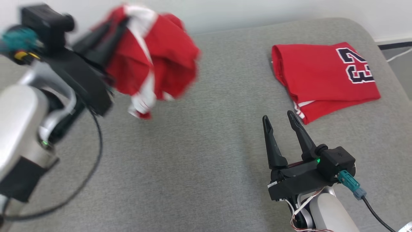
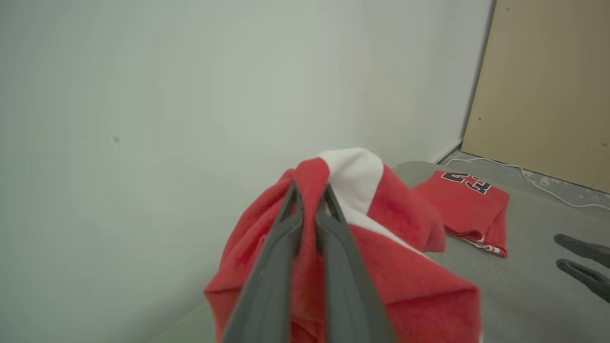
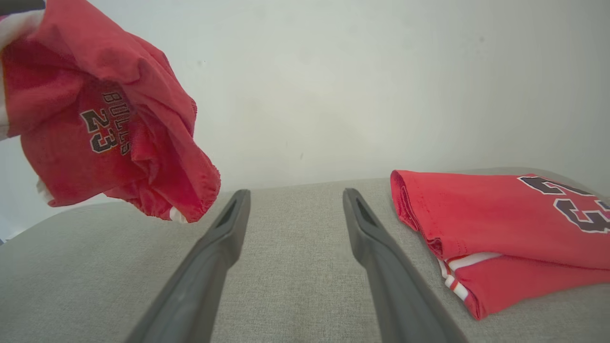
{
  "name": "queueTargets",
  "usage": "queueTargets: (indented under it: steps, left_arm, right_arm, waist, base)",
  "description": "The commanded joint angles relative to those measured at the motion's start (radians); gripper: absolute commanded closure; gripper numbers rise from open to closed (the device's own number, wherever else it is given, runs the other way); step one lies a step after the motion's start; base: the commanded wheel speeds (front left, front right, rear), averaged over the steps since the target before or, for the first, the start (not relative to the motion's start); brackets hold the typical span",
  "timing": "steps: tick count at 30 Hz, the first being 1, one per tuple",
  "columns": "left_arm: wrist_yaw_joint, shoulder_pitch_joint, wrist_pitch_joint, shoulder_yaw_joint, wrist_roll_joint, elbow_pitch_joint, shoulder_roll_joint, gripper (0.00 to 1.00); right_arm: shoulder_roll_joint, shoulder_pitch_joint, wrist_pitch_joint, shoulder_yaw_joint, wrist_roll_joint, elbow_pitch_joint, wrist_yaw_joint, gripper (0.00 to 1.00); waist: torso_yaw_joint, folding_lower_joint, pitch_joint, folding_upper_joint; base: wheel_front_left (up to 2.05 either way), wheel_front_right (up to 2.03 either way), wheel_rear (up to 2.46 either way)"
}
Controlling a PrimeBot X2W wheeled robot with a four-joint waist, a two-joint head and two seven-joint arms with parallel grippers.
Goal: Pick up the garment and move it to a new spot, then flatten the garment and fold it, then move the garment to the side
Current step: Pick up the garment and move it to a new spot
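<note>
Left wrist view: left gripper [image 2: 310,190] clamped on a bunched fold of the red garment [image 2: 414,295], with a white stripe showing. The garment hangs above the far left corner of the grey cushion [image 1: 193,167] and looks clear of it. Right gripper [image 1: 277,116] is spread wide with nothing in it, low near the front right edge. A folded jersey [image 1: 325,77] sits at the far right corner. Looks like the carry step. Suggest setting down mid-cushion, well apart from the jersey. Lower until the cloth pools, then drag slightly before release so it lays out, not balled.
</note>
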Motion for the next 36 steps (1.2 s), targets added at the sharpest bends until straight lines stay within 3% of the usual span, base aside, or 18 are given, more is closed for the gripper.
queueTargets:
  steps: [1,9,18,19,20,21,26,36]
  left_arm:
    - [0.005,0.023,0.006,-0.009,-0.005,-0.025,0.000,1.00]
    - [0.029,0.161,0.017,-0.103,0.014,-0.150,-0.016,1.00]
    - [0.031,0.357,-0.075,-0.190,0.002,-0.077,-0.055,1.00]
    - [0.035,0.368,-0.092,-0.193,0.006,-0.066,-0.059,0.80]
    - [0.041,0.379,-0.109,-0.197,0.016,-0.056,-0.063,0.49]
    - [0.046,0.390,-0.129,-0.196,0.018,-0.050,-0.070,0.00]
    - [0.076,0.433,-0.215,-0.186,0.033,-0.048,-0.100,0.00]
    - [0.187,0.594,-0.329,-0.177,0.021,-0.085,-0.134,0.00]
  right_arm:
    - [0.003,0.012,-0.006,0.000,0.004,-0.001,-0.001,0.00]
    - [0.004,0.013,-0.006,-0.003,0.013,-0.014,-0.001,0.00]
    - [0.004,0.017,-0.004,-0.003,0.008,-0.005,-0.001,0.00]
    - [0.004,0.016,-0.004,-0.001,0.008,-0.002,-0.001,0.00]
    - [0.004,0.015,-0.004,0.001,0.007,0.000,-0.001,0.00]
    - [0.004,0.015,-0.004,0.003,0.008,0.001,-0.001,0.00]
    - [0.003,0.022,-0.004,0.002,0.008,0.009,-0.001,0.00]
    - [0.003,0.042,-0.004,-0.006,0.014,0.011,-0.001,0.00]
  waist:
    - [-0.017,0.0001,0.000,0.0001]
    - [-0.032,0.0001,0.008,0.0001]
    - [-0.009,0.0001,0.002,0.0001]
    - [-0.004,0.0001,0.001,0.0001]
    - [0.000,0.0001,-0.002,0.0001]
    - [0.004,0.0001,-0.005,0.0001]
    - [0.021,0.0001,-0.021,0.0001]
    - [0.054,0.0001,-0.047,0.0001]
  base:
    - [0.00,0.00,0.00]
    - [0.00,0.00,0.00]
    - [0.00,0.00,0.00]
    - [0.00,0.00,0.00]
    - [0.00,0.00,0.00]
    - [0.00,0.00,0.00]
    - [0.00,0.00,0.00]
    - [0.00,0.00,0.00]
